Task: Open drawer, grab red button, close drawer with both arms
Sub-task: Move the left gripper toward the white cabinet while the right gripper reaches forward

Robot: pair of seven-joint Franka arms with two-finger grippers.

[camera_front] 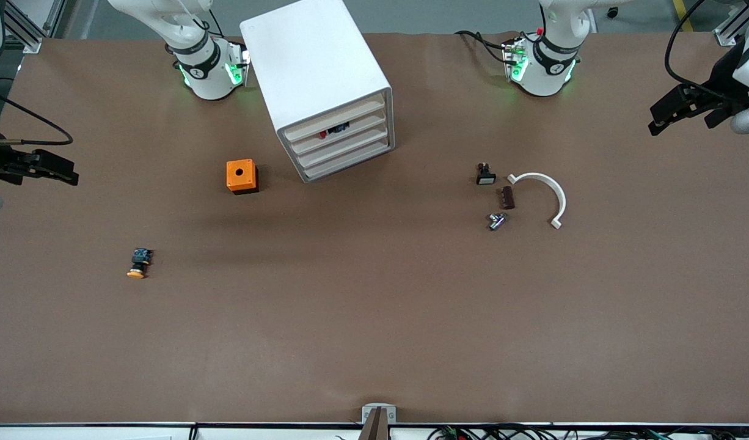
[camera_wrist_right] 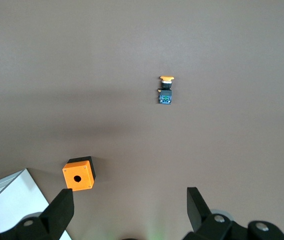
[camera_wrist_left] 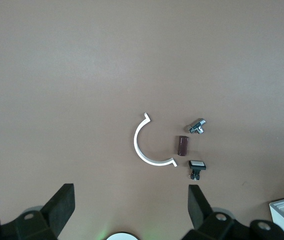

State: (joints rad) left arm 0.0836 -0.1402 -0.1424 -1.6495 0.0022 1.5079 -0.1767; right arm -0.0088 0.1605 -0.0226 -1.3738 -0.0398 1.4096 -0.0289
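Wrist views: left hand (camera_wrist_left: 129, 210) and right hand (camera_wrist_right: 129, 212) wide open, empty.

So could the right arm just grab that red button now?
Probably not yet. The red button lies inside the cabinet, in a shut drawer. The right end effector hangs open at the table's edge.

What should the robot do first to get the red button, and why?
Probably bring one open pincer, say the left pincer, over to the cabinet and pull the drawer holding the red button. All four drawers look shut, and both arms wait at the table's ends, the right pincer open too, holding nothing.
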